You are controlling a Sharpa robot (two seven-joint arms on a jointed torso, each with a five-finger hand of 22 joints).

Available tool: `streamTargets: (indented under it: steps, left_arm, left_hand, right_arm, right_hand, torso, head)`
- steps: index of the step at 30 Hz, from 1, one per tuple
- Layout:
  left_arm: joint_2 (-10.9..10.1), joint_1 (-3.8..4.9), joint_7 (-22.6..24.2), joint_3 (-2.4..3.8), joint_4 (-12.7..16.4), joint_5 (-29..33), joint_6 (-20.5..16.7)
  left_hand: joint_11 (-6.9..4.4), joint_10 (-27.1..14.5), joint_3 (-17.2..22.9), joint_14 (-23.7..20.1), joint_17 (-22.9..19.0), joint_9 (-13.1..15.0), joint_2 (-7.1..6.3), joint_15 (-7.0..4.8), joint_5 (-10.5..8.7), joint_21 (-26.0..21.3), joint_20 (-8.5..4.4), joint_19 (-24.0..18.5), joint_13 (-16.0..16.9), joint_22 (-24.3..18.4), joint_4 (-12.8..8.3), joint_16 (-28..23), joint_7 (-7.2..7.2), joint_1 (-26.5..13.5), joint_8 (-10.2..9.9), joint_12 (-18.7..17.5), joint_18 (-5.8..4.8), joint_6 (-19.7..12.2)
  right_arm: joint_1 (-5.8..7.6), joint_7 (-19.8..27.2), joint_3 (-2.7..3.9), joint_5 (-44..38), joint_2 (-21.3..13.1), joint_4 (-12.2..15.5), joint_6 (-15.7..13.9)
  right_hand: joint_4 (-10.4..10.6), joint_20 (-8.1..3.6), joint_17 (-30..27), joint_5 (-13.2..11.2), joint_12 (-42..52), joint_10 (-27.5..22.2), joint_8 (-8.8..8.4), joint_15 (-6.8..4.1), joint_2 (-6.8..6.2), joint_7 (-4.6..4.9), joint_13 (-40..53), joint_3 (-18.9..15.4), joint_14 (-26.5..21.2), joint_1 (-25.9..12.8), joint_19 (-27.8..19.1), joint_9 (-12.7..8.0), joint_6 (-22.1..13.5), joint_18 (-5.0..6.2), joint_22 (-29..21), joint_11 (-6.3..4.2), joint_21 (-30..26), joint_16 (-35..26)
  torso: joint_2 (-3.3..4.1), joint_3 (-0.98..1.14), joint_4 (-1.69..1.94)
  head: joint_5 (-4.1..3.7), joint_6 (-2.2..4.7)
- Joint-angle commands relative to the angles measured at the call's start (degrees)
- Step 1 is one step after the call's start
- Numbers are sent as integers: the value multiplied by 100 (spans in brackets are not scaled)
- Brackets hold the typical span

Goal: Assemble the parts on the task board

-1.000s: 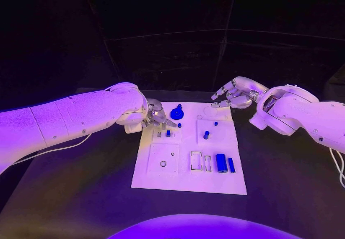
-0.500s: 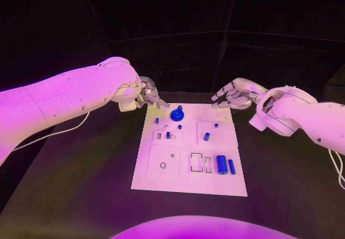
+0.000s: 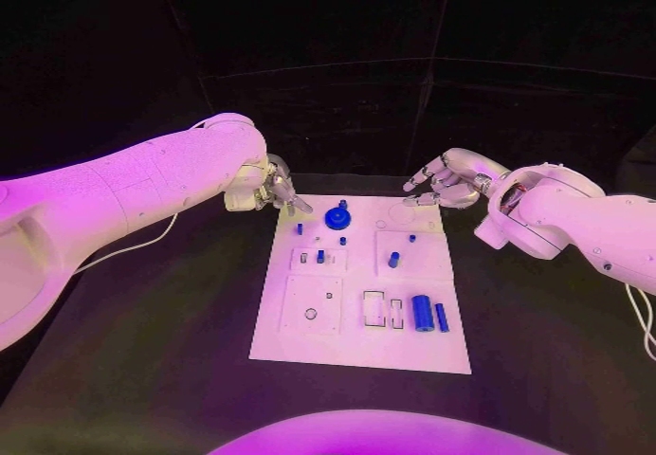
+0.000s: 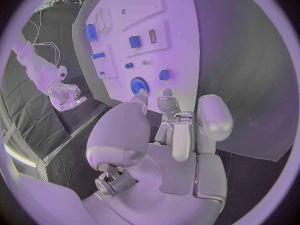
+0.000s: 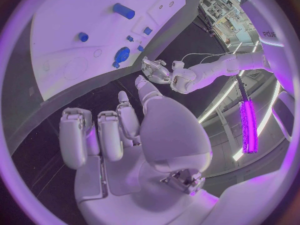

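Observation:
The white task board [image 3: 359, 336] lies in the middle of the black table. A round blue gear part [image 3: 337, 219] stands near its far edge, with small blue pegs [image 3: 300, 228] [image 3: 392, 259] below it. A blue cylinder [image 3: 421, 313] and a blue bar [image 3: 440, 317] lie at the near right. My left hand [image 3: 274, 187] hovers off the board's far left corner, holding nothing, fingers loosely bent. In the left wrist view its fingertips [image 4: 165, 94] point at the gear [image 4: 139, 85]. My right hand [image 3: 445, 180] hangs by the far right corner, holding nothing.
Empty rectangular slots [image 3: 373, 306] and a small round hole [image 3: 310, 313] mark the board's near half. Black table [image 3: 151, 322] surrounds the board. The right wrist view shows the board [image 5: 75, 60], the gear [image 5: 122, 55] and my left hand [image 5: 156, 70] beyond it.
My left hand has drawn back from the board's upper left area to its far left corner, uncovering a small blue peg there. The right hand has stayed in place.

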Motion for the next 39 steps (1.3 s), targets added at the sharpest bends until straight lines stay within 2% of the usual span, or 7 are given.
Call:
streamTargets:
  steps: [1,7,14,23,39]
  left_arm:
    - [67,-8,143,-6,-141,-113,322]
    - [177,-34,192,-16,-305,-219,376]
    - [261,-87,215,-46,-349,-253,477]
    - [297,-134,197,-74,-378,-259,566]
    - [342,-162,191,-78,-421,-260,548]
  left_hand:
    - [18,-8,-24,579,1352,-5,20,36,-13,-28,34,-14,-6,-5,4,-1,0,52,-14,34,-29,29]
    - [17,-8,-30,581,1358,-9,26,36,-14,-20,34,-11,-4,7,6,1,-1,54,-15,36,-31,32]
    - [17,-6,-50,581,1360,-20,47,36,-14,-3,36,-5,2,34,17,2,-1,58,-18,43,-36,43]
    - [13,-2,-89,581,1358,-42,85,36,-13,18,38,3,4,66,21,1,-8,89,-15,54,-41,85]
    - [5,5,-149,582,1363,-100,199,31,-11,25,37,2,-1,79,-58,4,-16,274,-23,70,-40,150]
  right_arm:
    - [9,58,5,-25,8,3,38]
    - [9,66,5,-30,19,-2,33]
    - [8,53,5,-93,35,-14,-12]
    - [8,53,5,-117,48,-18,-33]
    - [8,54,5,-120,61,-26,-32]
  right_hand:
    - [1,-10,538,-4,-27,-25,19,-20,18,10,72,-39,366,28,42,-3,28,43,535,-13,-19,-28]
    - [3,-10,537,7,-30,-26,20,-20,27,10,69,-40,366,30,42,-3,27,44,533,-13,-20,-30]
    - [5,-11,535,18,-29,-25,21,-20,32,10,70,-42,366,31,41,-3,26,44,532,-13,-21,-31]
    - [9,-11,529,43,-37,-30,24,-21,42,10,61,-48,365,33,37,-4,26,46,523,-14,-26,-35]
    - [9,-11,529,43,-37,-30,24,-21,42,10,61,-48,365,33,37,-4,26,46,523,-14,-26,-35]
  torso:
    - [-4,2,-1]
    - [-3,9,-6]
    - [-2,5,3]
    - [-6,8,2]
    - [-7,9,0]
  head:
    - [12,-6]
    - [33,-7]
    - [11,-11]
    - [29,-34]
    - [43,-44]
